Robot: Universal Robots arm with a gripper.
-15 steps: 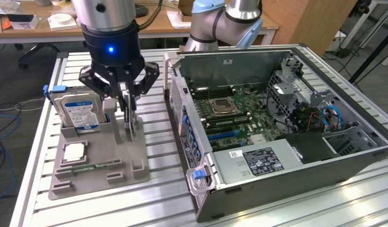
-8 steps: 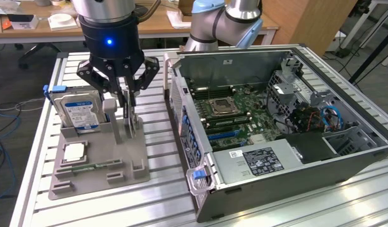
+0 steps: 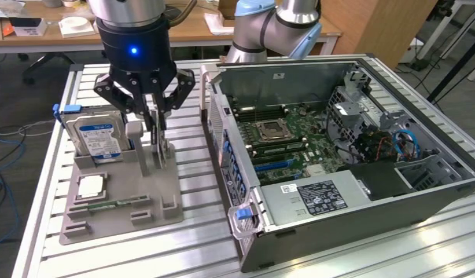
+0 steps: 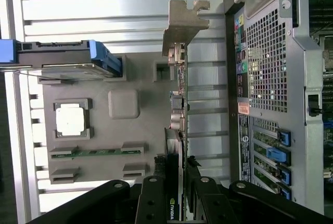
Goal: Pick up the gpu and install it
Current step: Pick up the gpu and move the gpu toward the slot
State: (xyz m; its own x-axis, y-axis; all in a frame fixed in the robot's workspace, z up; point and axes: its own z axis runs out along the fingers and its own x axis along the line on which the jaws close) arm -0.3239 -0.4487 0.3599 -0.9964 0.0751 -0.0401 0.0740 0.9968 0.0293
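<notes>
One claw (image 3: 154, 123) apparently grips the upright gpu (image 4: 179, 107).

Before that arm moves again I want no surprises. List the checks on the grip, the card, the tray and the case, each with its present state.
1. The gripper is closed on the graphics card: ok.
2. The card stands upright on its edge: ok.
3. The card is clear of the tray: ok, its lower edge is lifted above the slot.
4. The hard drive stands apart from the card: ok.
5. The computer case is open, with the board exposed: ok.
6. The card's slot on the board is free: ok.
</notes>
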